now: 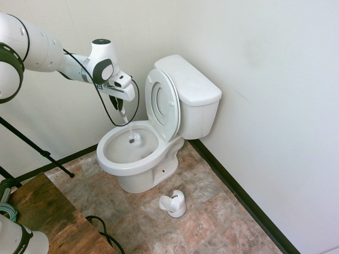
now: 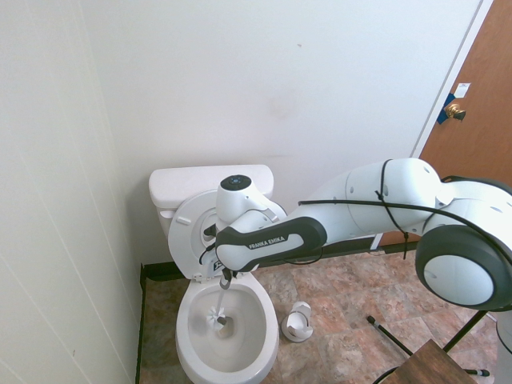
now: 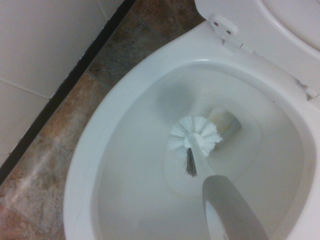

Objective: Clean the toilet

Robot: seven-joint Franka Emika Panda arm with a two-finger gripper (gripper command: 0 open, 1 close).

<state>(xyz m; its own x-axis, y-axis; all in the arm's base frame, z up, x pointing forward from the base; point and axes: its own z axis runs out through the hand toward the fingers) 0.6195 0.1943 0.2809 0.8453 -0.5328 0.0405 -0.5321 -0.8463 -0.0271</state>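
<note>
The white toilet (image 1: 139, 159) stands in the corner with its seat and lid (image 1: 163, 103) raised against the tank (image 1: 193, 90). My gripper (image 1: 121, 112) hangs just above the bowl, shut on the handle of a white toilet brush (image 1: 127, 123). The brush head (image 1: 134, 139) is down inside the bowl. In the second exterior view the gripper (image 2: 226, 278) holds the brush over the toilet (image 2: 192, 354), bristle head (image 2: 218, 319) low in the bowl. The wrist view shows the round white bristle head (image 3: 195, 138) near the drain of the toilet (image 3: 90, 150).
A small white brush holder (image 1: 174, 203) sits on the tiled floor right of the bowl, also visible as the holder (image 2: 298, 322). Walls close in behind and beside the toilet. A wooden surface (image 1: 47, 217) lies near the front left. A brown door (image 2: 472, 104) stands at far right.
</note>
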